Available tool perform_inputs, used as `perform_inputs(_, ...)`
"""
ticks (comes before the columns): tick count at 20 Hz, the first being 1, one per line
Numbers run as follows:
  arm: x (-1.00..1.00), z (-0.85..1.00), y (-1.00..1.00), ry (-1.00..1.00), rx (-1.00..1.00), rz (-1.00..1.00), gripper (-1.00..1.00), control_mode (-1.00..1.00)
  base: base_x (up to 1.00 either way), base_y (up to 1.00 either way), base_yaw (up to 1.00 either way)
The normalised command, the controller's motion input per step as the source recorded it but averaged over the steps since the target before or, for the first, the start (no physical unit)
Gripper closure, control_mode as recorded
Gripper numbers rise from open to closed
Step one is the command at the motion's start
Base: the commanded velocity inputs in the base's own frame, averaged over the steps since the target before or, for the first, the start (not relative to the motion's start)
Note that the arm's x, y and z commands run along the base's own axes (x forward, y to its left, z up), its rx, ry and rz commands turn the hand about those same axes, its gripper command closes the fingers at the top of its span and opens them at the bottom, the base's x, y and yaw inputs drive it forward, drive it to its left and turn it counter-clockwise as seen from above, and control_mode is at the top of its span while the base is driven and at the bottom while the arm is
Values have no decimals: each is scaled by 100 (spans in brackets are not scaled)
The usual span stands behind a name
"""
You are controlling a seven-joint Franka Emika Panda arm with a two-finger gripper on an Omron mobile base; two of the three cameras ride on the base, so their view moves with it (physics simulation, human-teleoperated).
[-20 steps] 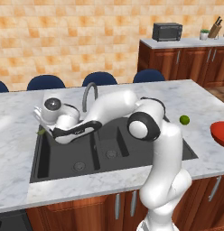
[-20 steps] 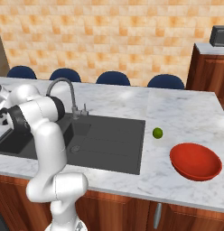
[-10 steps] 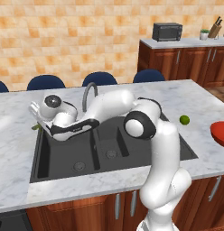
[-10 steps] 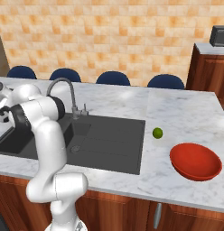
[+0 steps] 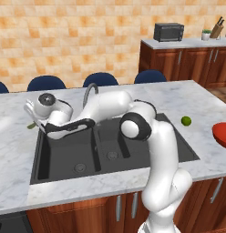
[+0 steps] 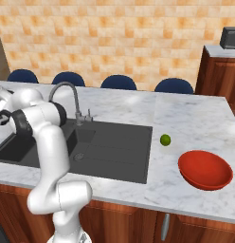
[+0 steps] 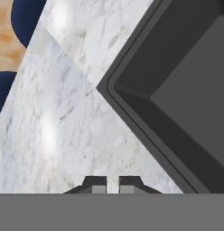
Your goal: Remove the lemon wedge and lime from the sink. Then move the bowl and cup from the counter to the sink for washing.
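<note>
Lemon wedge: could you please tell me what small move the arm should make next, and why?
Probably open the tool to drop the lemon wedge: its shut tips hang over the counter beside the sink, with the green sliver at them.

White-grey veined marble counter [image 6: 195, 118] carries a small round yellow-green lime [image 6: 165, 139] near a wide shallow red bowl [image 6: 205, 170]; a thin green sliver [image 5: 31, 125] lies beside the sink's far left corner.

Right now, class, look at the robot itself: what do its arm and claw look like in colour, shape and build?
The arm is glossy white, built of rounded tubular segments with dark grey discs and bands at the joints. In the left base view the hand ends in a rounded white head with a dark circular cap. The claw has two small dark grey fingertips with lighter grey inner pads. No cables are visible.
</note>
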Motion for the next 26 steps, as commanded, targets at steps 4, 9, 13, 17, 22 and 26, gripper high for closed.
perform_inputs(4,-15,-14,31,0,0,-10,100,-100,0,0,0)
perform_inputs(9,-29,-21,21,0,0,-7,100,-100,0,0,0)
perform_inputs(13,-30,-27,17,2,0,-4,100,-100,0,0,0)
perform_inputs(17,-32,-29,16,0,2,-4,100,-100,0,0,0)
perform_inputs(22,-23,-31,9,4,5,-5,100,-100,0,0,0)
perform_inputs(26,-20,-36,11,5,6,-6,100,-100,0,0,0)
